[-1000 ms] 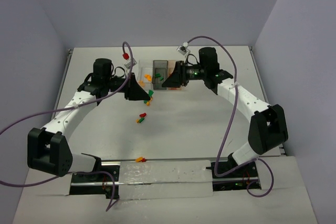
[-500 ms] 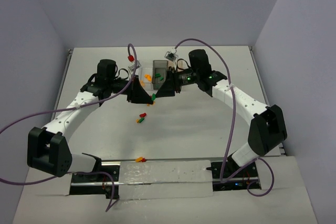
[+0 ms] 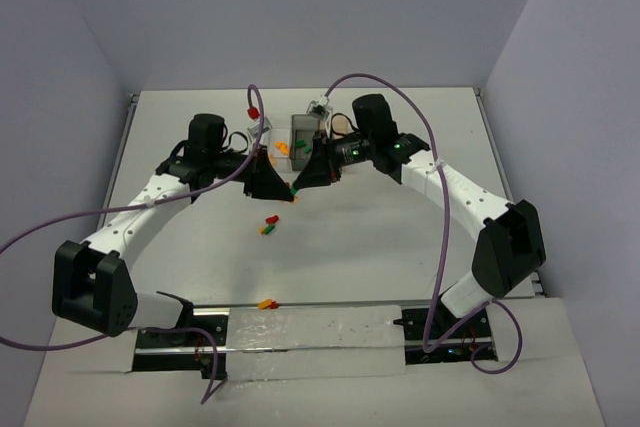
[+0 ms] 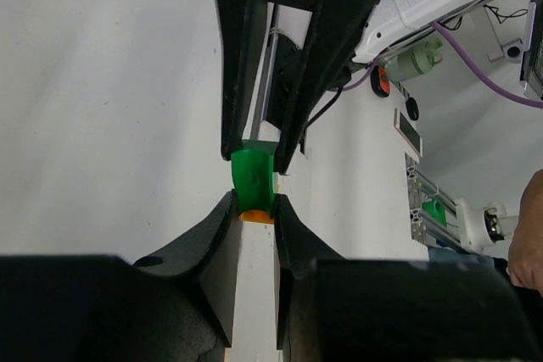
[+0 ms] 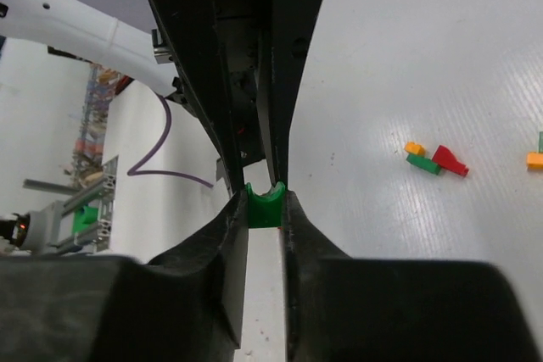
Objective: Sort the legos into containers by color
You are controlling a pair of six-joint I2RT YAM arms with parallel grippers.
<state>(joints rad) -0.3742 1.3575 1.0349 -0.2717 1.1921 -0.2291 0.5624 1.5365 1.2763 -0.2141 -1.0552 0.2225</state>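
Meeting tip to tip above the middle of the white table (image 3: 400, 237), the two grippers share one tiny stack of legos. The left gripper (image 4: 254, 212) is closed on an orange brick (image 4: 256, 217), with the lower end of a green brick (image 4: 253, 175) also caught between its fingertips. The right gripper (image 5: 264, 208) comes in from the opposite side and is clamped on the other end of that green brick (its own wrist camera shows the green piece squeezed between its two black pads). The held stack hangs just in front of the row of containers (image 3: 296, 123), which sits at the far side of the table and is largely hidden by the wrists and a purple cable. Only the dark smoky bin (image 3: 305, 133) and the clear bin to its left read clearly from above. An orange speck (image 3: 283, 147) and a green speck (image 3: 300, 148) show at the near edge of the row, the orange inside the clear bin and the green inside the dark smoky one. On the table nearer the arm bases, a loose cluster (image 3: 268, 225) of red, green and orange bricks lies touching one another. A yellow-orange brick (image 3: 265, 303) and a red brick rest together well apart from the cluster, right by the base rail.
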